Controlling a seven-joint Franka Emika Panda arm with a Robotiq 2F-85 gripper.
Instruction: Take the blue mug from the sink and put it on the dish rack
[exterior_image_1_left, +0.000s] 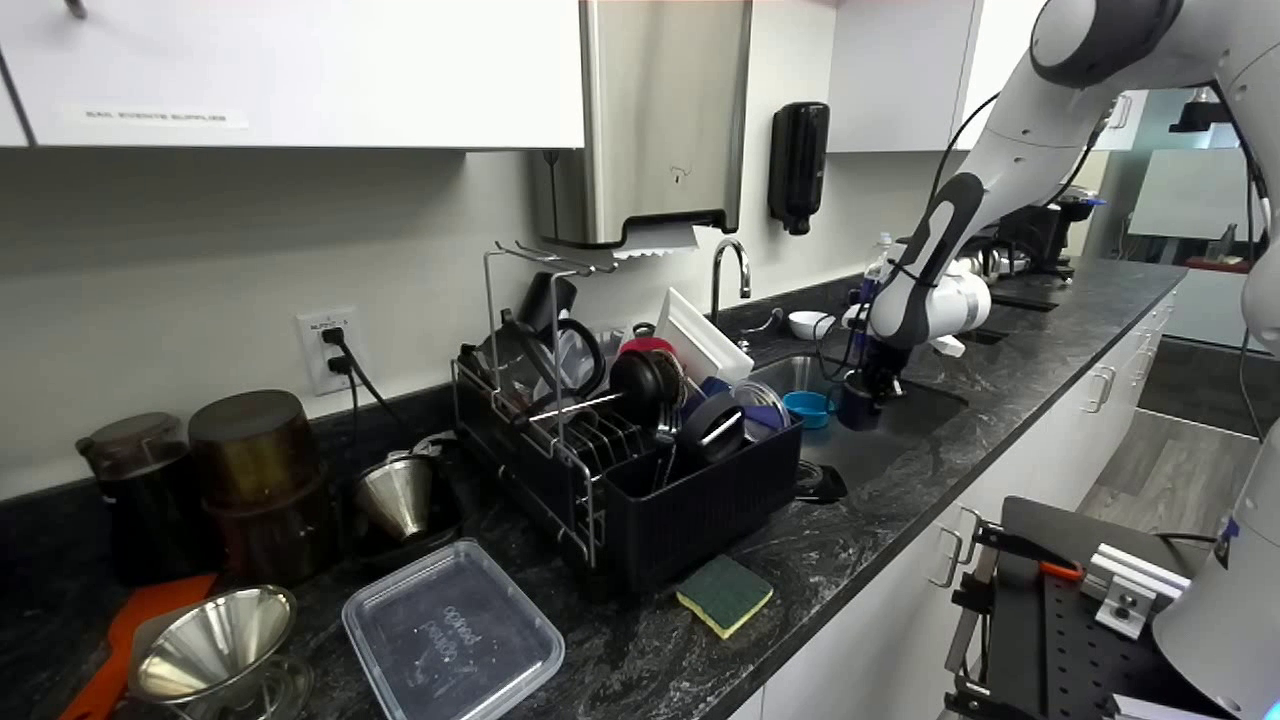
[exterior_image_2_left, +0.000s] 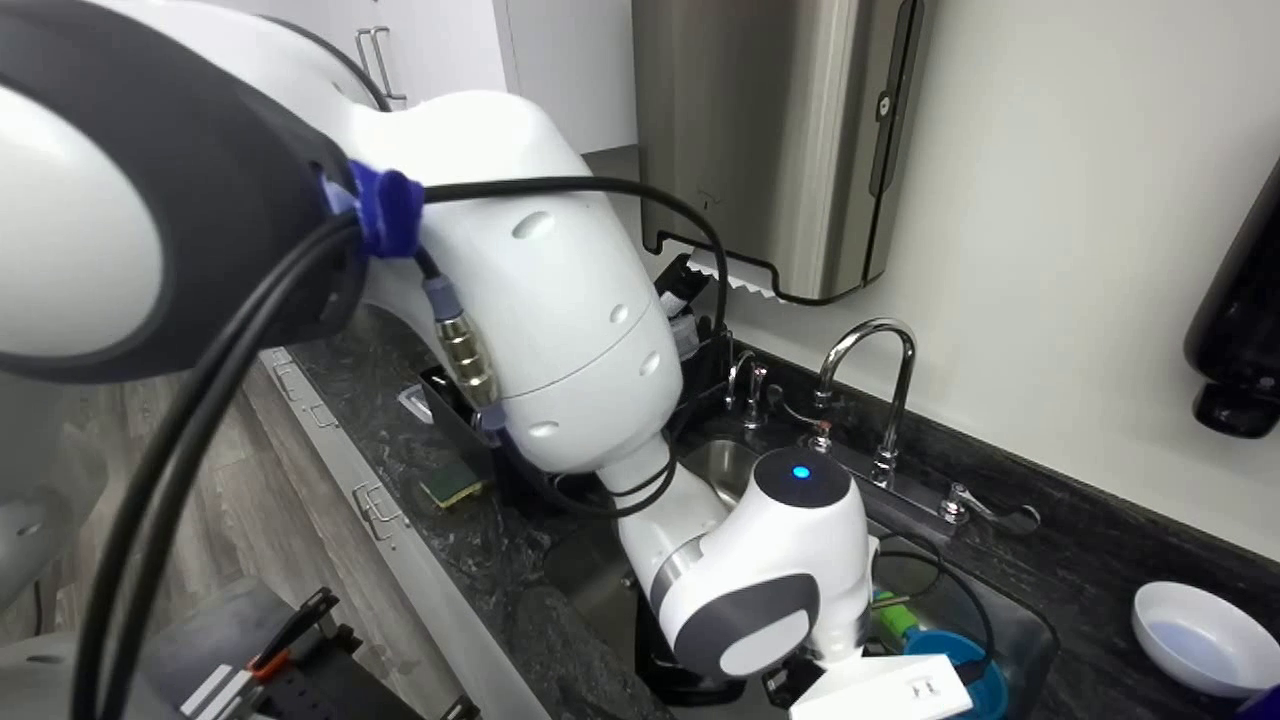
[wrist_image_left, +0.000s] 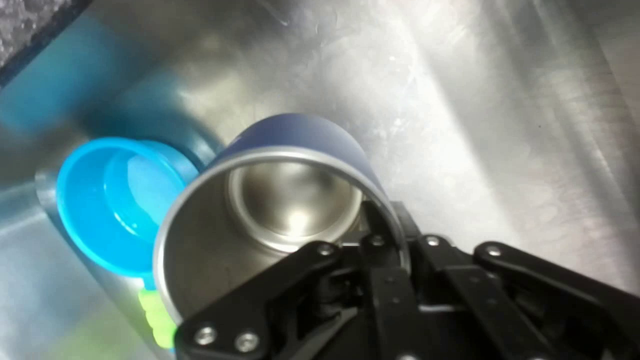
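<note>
Clearly, we have the Robotiq gripper (wrist_image_left: 393, 222) clenched on the rim of the navy mug (wrist_image_left: 295, 131), one jaw inside its wall, one outside. Our mug sits in the metal sink (wrist_image_left: 445, 125).

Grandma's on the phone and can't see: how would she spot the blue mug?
Start at the crowded dish rack, then look into the sink beside it. There, the end effector pinches the blue mug by its edge. It's dark blue outside and silvery inside, while the cup next to it is bright light blue.
</note>
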